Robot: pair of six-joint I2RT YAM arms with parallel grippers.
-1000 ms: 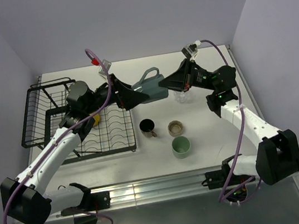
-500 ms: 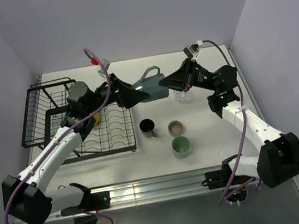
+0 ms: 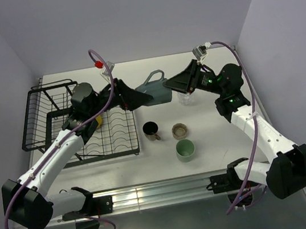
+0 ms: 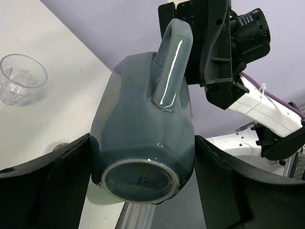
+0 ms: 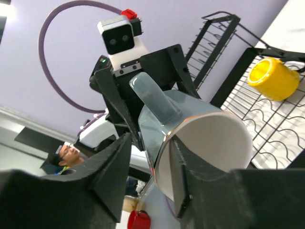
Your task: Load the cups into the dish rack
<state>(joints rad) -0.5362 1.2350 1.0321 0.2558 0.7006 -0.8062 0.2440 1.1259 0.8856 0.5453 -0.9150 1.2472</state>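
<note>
The grey mug (image 3: 158, 90) with its white inside (image 5: 209, 138) hangs in the air over the table's middle, tilted, handle up. My left gripper (image 3: 144, 96) is shut on its lower body, a finger pressed to each side (image 4: 143, 148). My right gripper (image 3: 170, 84) is open astride the mug's rim (image 5: 150, 143): one finger is inside the mouth, the other stands clear of the outer wall. The yellow mug (image 3: 97, 121) lies in the black wire dish rack (image 3: 118, 132). The clear glass (image 3: 186, 98), black mug (image 3: 151, 129), beige-brown cup (image 3: 179, 129) and pale green tumbler (image 3: 185, 150) stand on the table.
The rack's raised basket (image 3: 33, 118) fills the far left of the table. Walls close in the back and both sides. The loose cups cluster right of the rack's front corner, below the held mug.
My right gripper's jaws have opened off the grey mug's rim. The left gripper keeps its hold, and the mug has barely shifted.
</note>
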